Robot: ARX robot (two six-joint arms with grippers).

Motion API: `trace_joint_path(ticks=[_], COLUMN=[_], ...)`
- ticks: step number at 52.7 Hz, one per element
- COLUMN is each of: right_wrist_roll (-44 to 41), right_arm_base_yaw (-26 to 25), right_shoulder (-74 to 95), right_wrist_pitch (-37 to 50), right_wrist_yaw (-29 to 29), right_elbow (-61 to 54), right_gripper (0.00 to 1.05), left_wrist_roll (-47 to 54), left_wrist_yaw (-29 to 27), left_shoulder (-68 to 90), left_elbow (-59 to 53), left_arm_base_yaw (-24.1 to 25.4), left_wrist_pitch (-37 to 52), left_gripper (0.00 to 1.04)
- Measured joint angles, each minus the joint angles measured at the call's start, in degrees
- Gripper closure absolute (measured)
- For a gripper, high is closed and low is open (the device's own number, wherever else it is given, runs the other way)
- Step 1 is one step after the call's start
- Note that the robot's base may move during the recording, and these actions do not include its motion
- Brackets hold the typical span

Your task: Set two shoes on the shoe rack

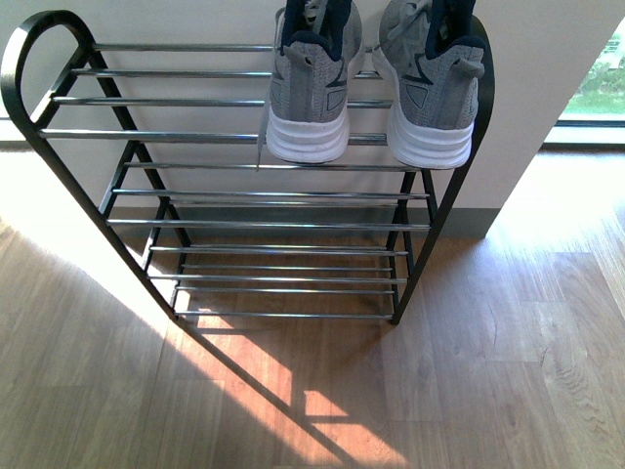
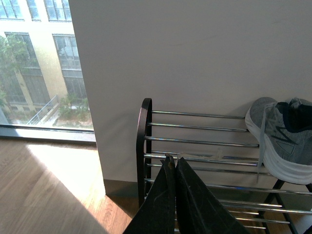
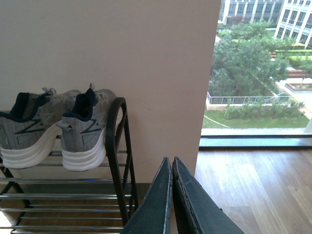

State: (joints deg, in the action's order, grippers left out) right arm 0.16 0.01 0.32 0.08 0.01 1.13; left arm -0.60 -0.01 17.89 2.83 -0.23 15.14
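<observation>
My left gripper [image 2: 172, 161], fingers pressed together on nothing, hangs near the left side frame of the shoe rack [image 1: 195, 134]. My right gripper [image 3: 171, 161], likewise closed and holding nothing, sits close to the rack's right side frame; neither shows in the front view. On the top shelf, at its right end, the two grey sneakers stand side by side with a narrow gap between them. Their white heels are at the front bar and their toes point toward the wall [image 1: 547, 68]. The outer shoe [image 1: 430, 93] is just beside the right frame, and a lace from the inner shoe [image 1: 311, 88] dangles below the front bar. From the inner shoe, open chrome bars run across to the left frame. Sunlit wood floor [image 1: 488, 371] spreads in front of the rack and off to its right, where the wall's corner gives way to a window [image 3: 258, 73].
</observation>
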Motion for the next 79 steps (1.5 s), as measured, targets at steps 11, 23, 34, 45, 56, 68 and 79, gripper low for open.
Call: trace_joint_path(ticks=[11, 23, 34, 45, 56, 68, 79], right_wrist_roll=[0.0, 0.0, 0.0, 0.0, -0.02, 0.0, 0.0], right_arm_base_yaw=[0.0, 0.0, 0.0, 0.0, 0.0, 0.0, 0.0], right_shoulder=[0.0, 0.0, 0.0, -0.04, -0.04, -0.04, -0.04], right_wrist_pitch=[0.0, -0.02, -0.02, -0.04, -0.04, -0.04, -0.04], right_wrist_yaw=[-0.02, -0.02, -0.04, 0.0, 0.0, 0.0, -0.02], right_elbow=[0.0, 0.0, 0.0, 0.0, 0.0, 0.0, 0.0], right_gripper=[1.03, 1.03, 1.03, 1.03, 0.62, 0.18, 0.09], left_wrist_roll=[0.09, 0.11, 0.13, 0.13, 0.11, 0.13, 0.22], left_wrist_yaw=[0.02, 0.0, -0.02, -0.02, 0.0, -0.02, 0.0], left_shoulder=[-4.13, -9.81, -16.85, -16.96, -16.98, -16.98, -16.98], left_elbow=[-2.03, -2.03, -2.03, -2.03, -2.03, -2.03, -2.03], left_arm_base_yaw=[0.0, 0.0, 0.02, 0.02, 0.02, 0.02, 0.02], left_wrist_pitch=[-1.22, -7.41, -15.12, -15.15, -15.15, -15.15, -15.15], left_gripper=[1.04, 1.04, 1.04, 1.03, 0.6, 0.16, 0.09])
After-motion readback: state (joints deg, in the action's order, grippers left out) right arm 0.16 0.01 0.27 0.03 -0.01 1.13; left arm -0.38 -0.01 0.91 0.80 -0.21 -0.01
